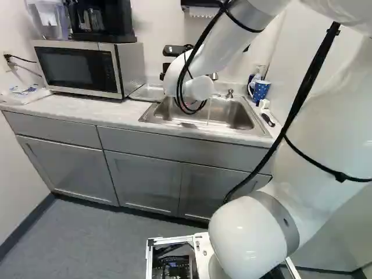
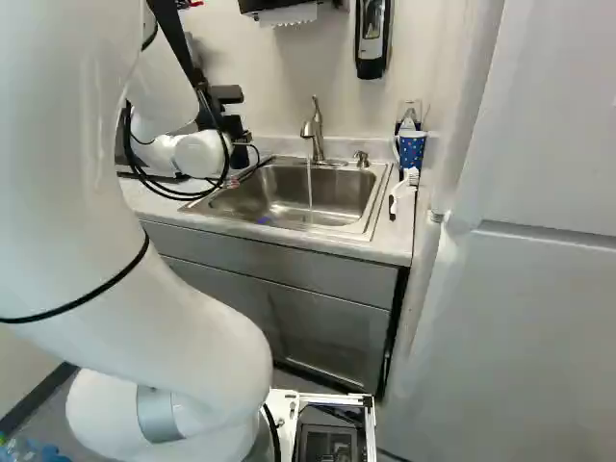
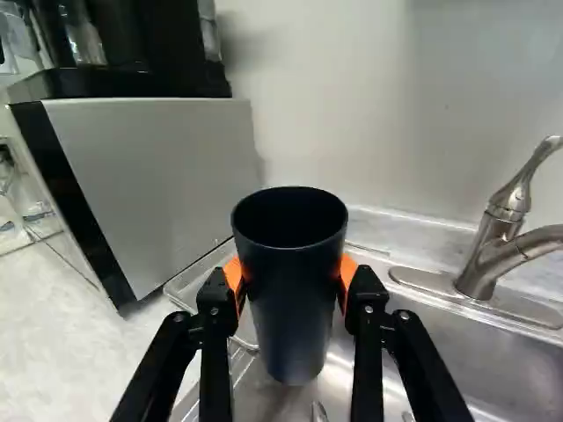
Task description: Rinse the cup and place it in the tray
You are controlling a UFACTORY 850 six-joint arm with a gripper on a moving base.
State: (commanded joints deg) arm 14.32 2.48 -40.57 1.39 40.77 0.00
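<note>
From here, 1 white arm [image 1: 325,116], biggest thing going, bends out over the counter. Gray base cabinets [image 1: 142,183] run under a pale countertop [image 1: 64,106]. Steel sink [image 2: 308,197] set into it. Microwave [image 1: 78,67] on the counter, left in the left base view; black coffee maker [image 1: 102,20] sits on top of it. Faucet [image 2: 317,130] at the sink's back edge, thin water stream [image 2: 310,183] falling into the basin. Clear tray [image 1: 145,93] lies on the counter between microwave and sink, right by the sink rim.

Black gripper [image 2: 234,127]: mostly hidden behind the wrist in the base views. Wrist view has it clear: gripper [image 3: 292,277] is closed on the cup, 2 orange pads pressing from 2 opposite sides. Dark cup [image 3: 290,299], upright, mouth up, over the tray-side end of the sink, off to the side of the faucet, tray behind it. Contents: can't tell.

Small stuff: blue patterned mug [image 2: 411,149] near the sink's back corner, white-headed brush [image 2: 404,185] just in front of it. 1 tiny blue item [image 2: 262,219] in the sink, too small to ID.
</note>
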